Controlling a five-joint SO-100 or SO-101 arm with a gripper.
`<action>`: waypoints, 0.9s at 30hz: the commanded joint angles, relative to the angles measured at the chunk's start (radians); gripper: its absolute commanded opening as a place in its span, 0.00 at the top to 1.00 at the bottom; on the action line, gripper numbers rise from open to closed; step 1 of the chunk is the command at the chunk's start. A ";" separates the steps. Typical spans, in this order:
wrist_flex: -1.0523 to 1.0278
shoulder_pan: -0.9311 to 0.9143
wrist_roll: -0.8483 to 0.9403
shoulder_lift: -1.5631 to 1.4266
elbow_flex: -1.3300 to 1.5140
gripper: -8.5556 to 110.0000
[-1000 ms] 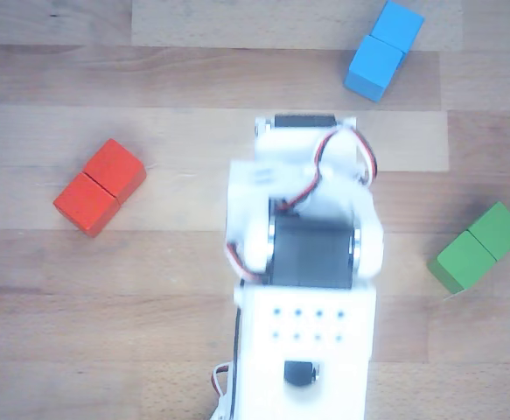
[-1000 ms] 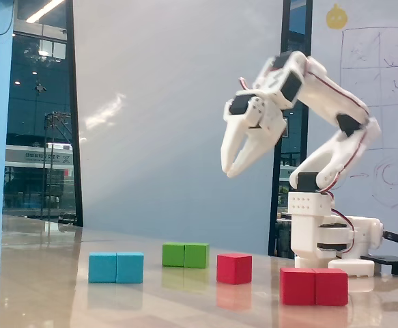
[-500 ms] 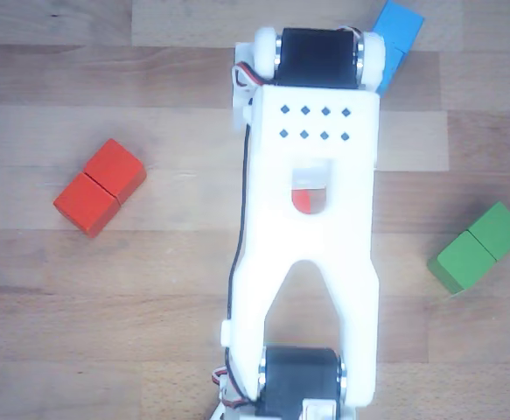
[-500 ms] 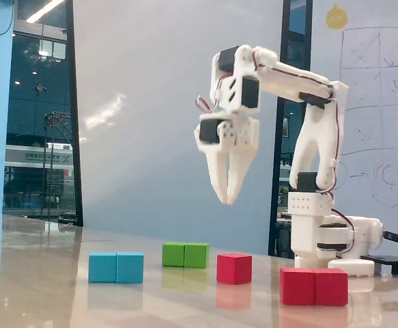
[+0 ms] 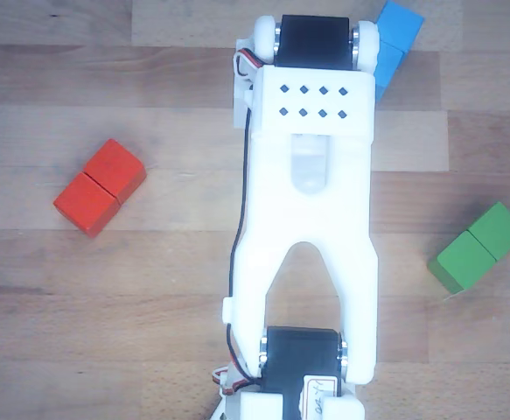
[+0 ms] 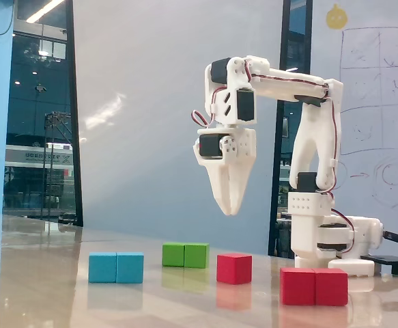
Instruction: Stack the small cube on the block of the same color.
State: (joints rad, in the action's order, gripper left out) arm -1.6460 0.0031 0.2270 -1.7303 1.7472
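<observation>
In the fixed view the small red cube (image 6: 234, 268) sits on the table, between the green block and the red block. The red oblong block (image 6: 314, 285) lies at the front right, with a seam across its middle. It also shows in the other view (image 5: 100, 187), at the left. My gripper (image 6: 231, 208) points straight down, empty, its fingers closed together. It hangs well above the small cube, almost directly over it. In the other view the white arm (image 5: 307, 219) covers the middle of the table, hiding the small cube and the fingertips.
A blue oblong block (image 6: 116, 267) lies at the left of the fixed view and at the top right of the other view (image 5: 394, 39). A green oblong block (image 6: 186, 255) lies behind, at the right of the other view (image 5: 479, 248). The arm's base (image 6: 321, 239) stands at the right.
</observation>
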 commanded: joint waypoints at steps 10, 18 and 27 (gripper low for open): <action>0.086 0.008 0.018 -0.020 0.101 0.80; 0.193 0.006 0.021 -0.018 0.249 0.80; 0.190 0.005 0.021 -0.018 0.262 0.80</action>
State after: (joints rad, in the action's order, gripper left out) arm -1.4557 0.0031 0.2408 -1.7303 2.0187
